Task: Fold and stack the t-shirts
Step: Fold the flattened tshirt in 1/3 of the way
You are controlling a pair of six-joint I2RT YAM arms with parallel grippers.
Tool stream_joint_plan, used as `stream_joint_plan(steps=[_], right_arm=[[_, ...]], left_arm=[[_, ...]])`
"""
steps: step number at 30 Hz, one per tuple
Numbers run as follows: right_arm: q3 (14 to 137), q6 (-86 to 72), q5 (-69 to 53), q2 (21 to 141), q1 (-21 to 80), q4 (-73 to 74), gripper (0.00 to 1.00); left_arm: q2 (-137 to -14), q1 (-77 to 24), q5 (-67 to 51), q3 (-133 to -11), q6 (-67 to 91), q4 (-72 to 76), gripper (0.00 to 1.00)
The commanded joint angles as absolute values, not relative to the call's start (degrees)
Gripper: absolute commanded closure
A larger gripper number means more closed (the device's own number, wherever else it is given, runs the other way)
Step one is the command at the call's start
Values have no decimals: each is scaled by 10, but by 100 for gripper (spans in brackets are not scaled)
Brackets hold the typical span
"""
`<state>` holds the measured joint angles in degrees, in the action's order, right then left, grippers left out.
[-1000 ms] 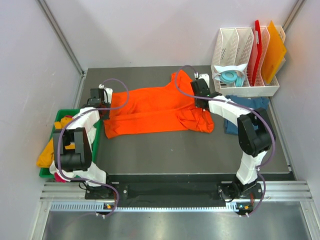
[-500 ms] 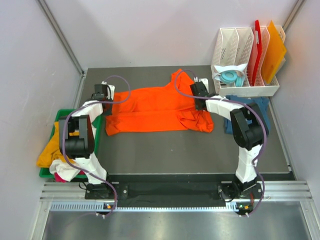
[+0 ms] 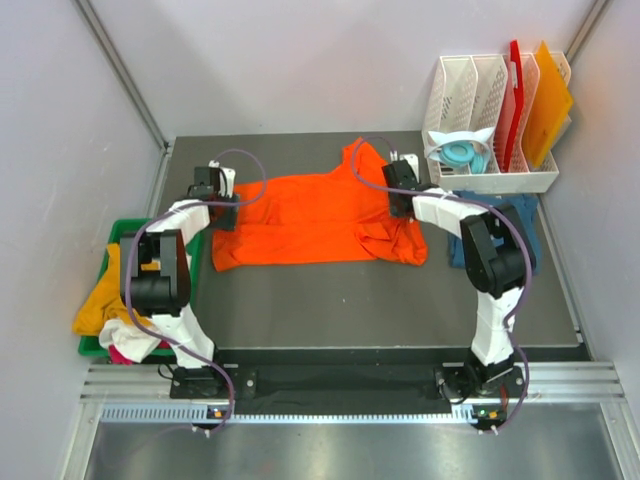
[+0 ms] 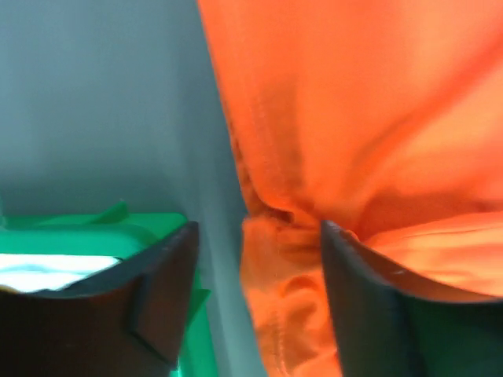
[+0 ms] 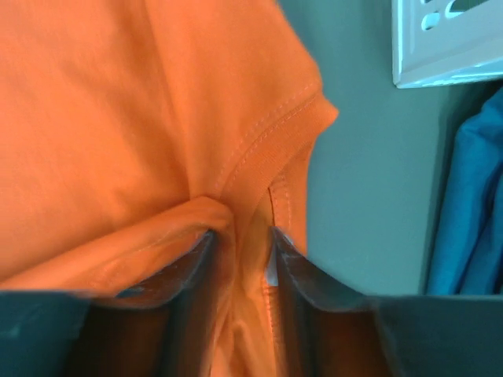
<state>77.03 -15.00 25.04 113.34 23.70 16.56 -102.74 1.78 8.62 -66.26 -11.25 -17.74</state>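
Soft, light and limp, the orange t-shirt (image 3: 310,220) lies spread on the worktop (image 3: 330,300), best pinched at hem and sleeve seam, where the left tool (image 4: 259,267) gapes open and the right tool (image 5: 240,259) straddles a fold, grip unclear.

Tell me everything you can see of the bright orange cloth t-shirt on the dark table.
The bright orange cloth t-shirt is soft, thin fabric with stitched hems. It lies spread sideways on the dark table, mostly flat but wrinkled, one sleeve folded over at its right end, another pointing toward the back. Its left edge bunches between the open fingers of the left gripper; a hem fold sits between the close-set fingers of the right gripper.
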Motion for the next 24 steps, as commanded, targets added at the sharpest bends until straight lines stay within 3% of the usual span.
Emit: stream_joint_plan(steps=[1,3,6,15,24], right_arm=[[820,-156,242,1081,226,173,50],[824,-158,239,1065,229,195,36],[795,-160,226,1024,245,206,30],[622,-201,211,949,320,187,30],[552,-236,228,950,347,169,30]], left_arm=[[-958,21,95,-695,-117,-169,15],[-939,22,81,-706,-109,-193,6],[-896,22,49,-708,-96,-236,5],[-799,14,-49,-625,-110,-308,17],[-802,14,-72,-584,-111,-331,20]])
